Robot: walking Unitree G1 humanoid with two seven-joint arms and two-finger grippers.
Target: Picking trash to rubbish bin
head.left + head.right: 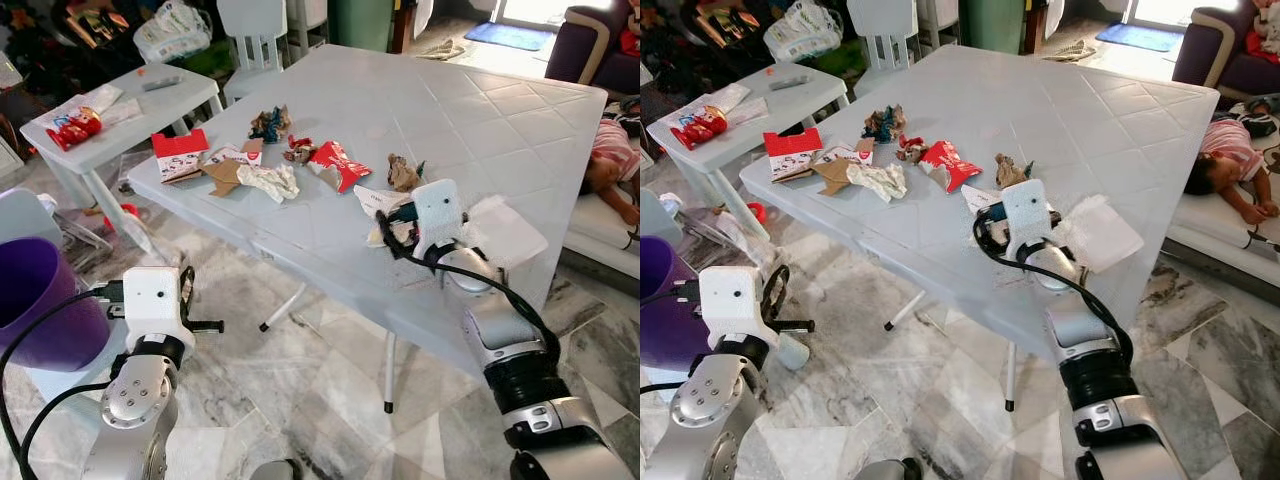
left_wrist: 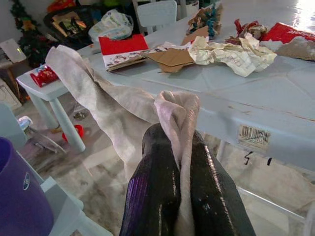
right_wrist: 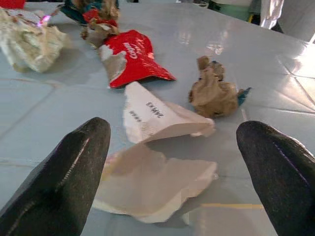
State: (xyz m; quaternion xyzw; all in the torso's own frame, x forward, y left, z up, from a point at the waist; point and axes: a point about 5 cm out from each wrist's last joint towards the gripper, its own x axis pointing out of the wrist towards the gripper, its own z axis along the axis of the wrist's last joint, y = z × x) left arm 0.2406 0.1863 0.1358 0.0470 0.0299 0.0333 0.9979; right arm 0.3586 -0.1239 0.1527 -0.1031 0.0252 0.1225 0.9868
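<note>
Left wrist view — a grey cloth (image 2: 118, 105) is clenched by the left gripper (image 2: 179, 162); the right gripper (image 3: 172, 172) is spread over white paper (image 3: 152, 184) — near table (image 1: 480, 150) edge.

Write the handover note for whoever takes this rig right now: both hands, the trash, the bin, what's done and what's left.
Left hand: shut on a crumpled whitish paper napkin, held low beside the light grey plastic table, near the purple plastic bin.
Right hand: open over the table's near edge, fingers either side of torn white paper scraps.
Still on the table: red foil wrapper, brown crumpled paper wad, cream crumpled paper, red-and-white carton, cardboard bits.
Done: napkin picked. Left: drop it in the bin, grasp the scraps, clear the rest.
</note>
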